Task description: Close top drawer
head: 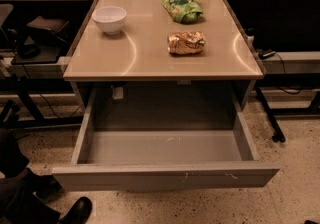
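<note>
Under the surface (150,55), the top drawer (165,175) stands wide open; your gripper is out of view, jaws unseen. Push its front squarely, mid-width.

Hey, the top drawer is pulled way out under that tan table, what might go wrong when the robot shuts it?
The gripper is not in view, so its approach is unknown. The top drawer has a wide, handle-less front; an off-centre push might skew and jam it. A dark shoe sits by the drawer's left front corner, so the arm might strike it. A hard slam might jolt the white bowl near the left edge of the tabletop.
</note>
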`<act>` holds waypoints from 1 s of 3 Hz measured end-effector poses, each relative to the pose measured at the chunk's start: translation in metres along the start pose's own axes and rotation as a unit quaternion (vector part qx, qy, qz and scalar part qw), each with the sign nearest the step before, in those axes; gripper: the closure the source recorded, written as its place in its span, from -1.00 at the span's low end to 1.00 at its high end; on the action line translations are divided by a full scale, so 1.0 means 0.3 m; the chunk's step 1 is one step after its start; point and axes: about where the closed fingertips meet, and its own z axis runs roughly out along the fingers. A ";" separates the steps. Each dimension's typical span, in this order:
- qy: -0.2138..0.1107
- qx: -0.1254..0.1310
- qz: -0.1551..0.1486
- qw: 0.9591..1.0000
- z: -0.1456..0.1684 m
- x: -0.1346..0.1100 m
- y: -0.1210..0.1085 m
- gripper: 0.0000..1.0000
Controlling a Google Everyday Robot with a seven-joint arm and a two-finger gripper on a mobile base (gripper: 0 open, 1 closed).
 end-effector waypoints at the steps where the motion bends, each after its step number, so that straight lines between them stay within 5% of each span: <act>1: -0.001 0.048 -0.069 0.996 0.014 -0.062 0.153 -1.00; 2: -0.006 0.046 -0.133 0.990 0.122 -0.092 0.312 -1.00; 3: -0.003 0.005 -0.181 0.983 0.263 -0.092 0.430 -1.00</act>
